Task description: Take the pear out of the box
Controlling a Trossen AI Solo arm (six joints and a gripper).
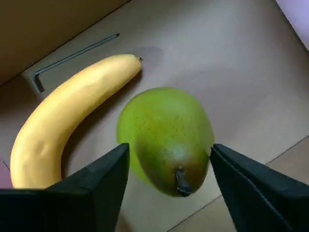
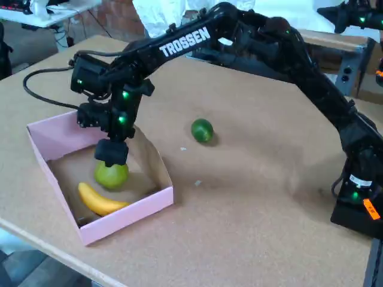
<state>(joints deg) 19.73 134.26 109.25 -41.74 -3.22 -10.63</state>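
Overhead, the "TROSSEN"-lettered arm point(image 2: 239, 42) poses its open pincer point(image 1: 169, 159) astride the pear point(image 1: 166, 137).

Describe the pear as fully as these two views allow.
The pear is yellow-green and smooth, finely speckled, browner near its short dark stem, which points toward the wrist camera. It stands upright on the brown floor of the box, beside the banana; whether they touch is unclear. The gripper is open, its black fingers flanking the stem end. In the fixed view the gripper sits right above the pear.
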